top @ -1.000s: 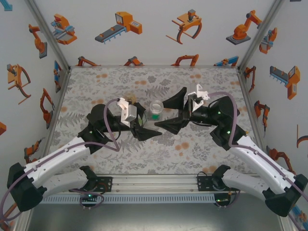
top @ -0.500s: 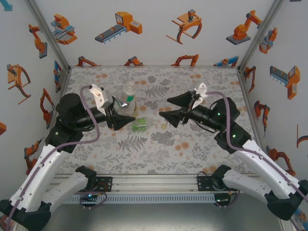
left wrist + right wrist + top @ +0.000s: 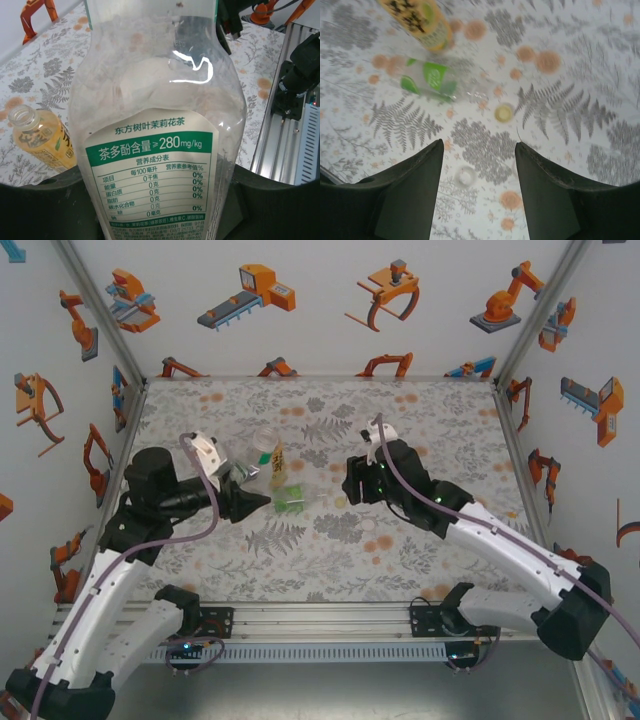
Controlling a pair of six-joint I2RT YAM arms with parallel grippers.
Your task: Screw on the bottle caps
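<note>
Left pincer [image 3: 260,501] clamps bottle [image 3: 155,125], centre frame. Right pincer [image 3: 479,145] wide, over white cap [image 3: 466,176], lower centre on worktop [image 3: 570,75]. Centre jaws on cap, descend straight, close gently; avoid yellow cap [image 3: 503,113].

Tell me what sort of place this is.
Likely a robot lab test cell: walls printed with cartoon robots, a fern-patterned tabletop, and a left arm and right arm bolted to a metal rail.

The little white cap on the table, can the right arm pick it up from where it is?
Probably yes. The whitish cap lies bare on the table, in the gap between the open fingers of the right gripper above it, with nothing covering it. The pale yellow cap lies apart, farther on.
</note>
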